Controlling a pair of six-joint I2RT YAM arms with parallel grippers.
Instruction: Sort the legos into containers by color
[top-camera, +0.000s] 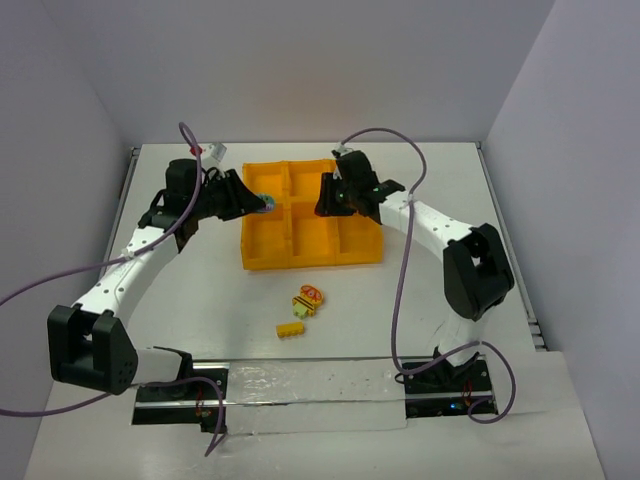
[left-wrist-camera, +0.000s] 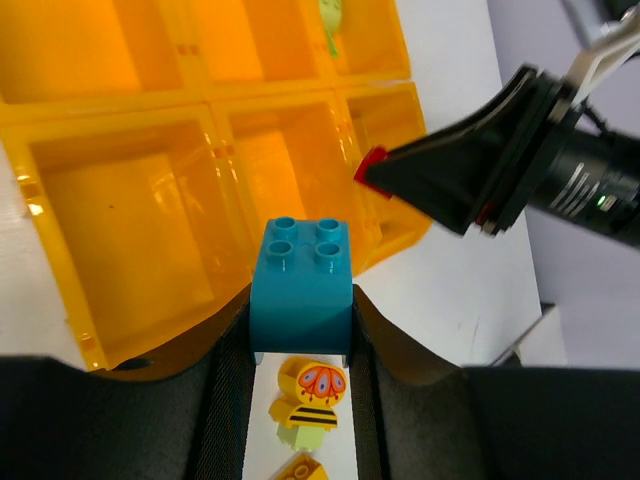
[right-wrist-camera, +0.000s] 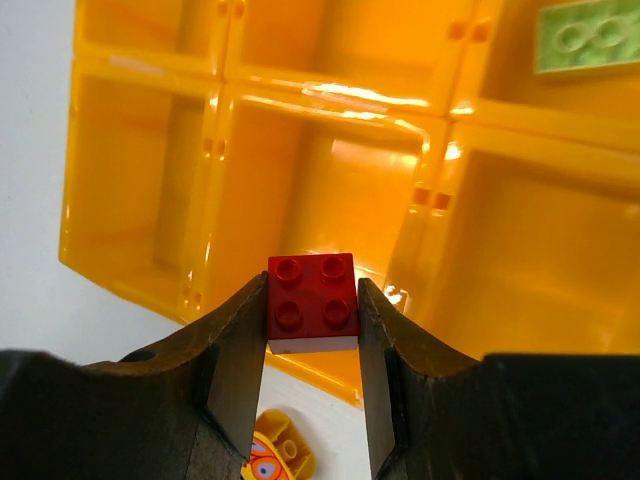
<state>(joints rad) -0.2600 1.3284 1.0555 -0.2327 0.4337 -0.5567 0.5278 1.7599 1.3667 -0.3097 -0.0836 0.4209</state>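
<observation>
The orange-yellow tray (top-camera: 310, 262) has six wells. My left gripper (top-camera: 262, 203) is shut on a teal-blue brick (left-wrist-camera: 301, 285) and holds it over the tray's left edge (left-wrist-camera: 60, 260). My right gripper (top-camera: 325, 200) is shut on a red brick (right-wrist-camera: 311, 300) above the tray's middle wells (right-wrist-camera: 440, 190). A lime green brick (right-wrist-camera: 583, 38) lies in a far well. A yellow cluster with a bee and flower print (top-camera: 309, 299) and a small yellow brick (top-camera: 291, 328) lie on the table in front of the tray.
White walls close in the table on the left, back and right. The arm bases and purple cables (top-camera: 400, 300) sit at the near edge. The right gripper's black fingers (left-wrist-camera: 470, 170) reach into the left wrist view, close to the left gripper.
</observation>
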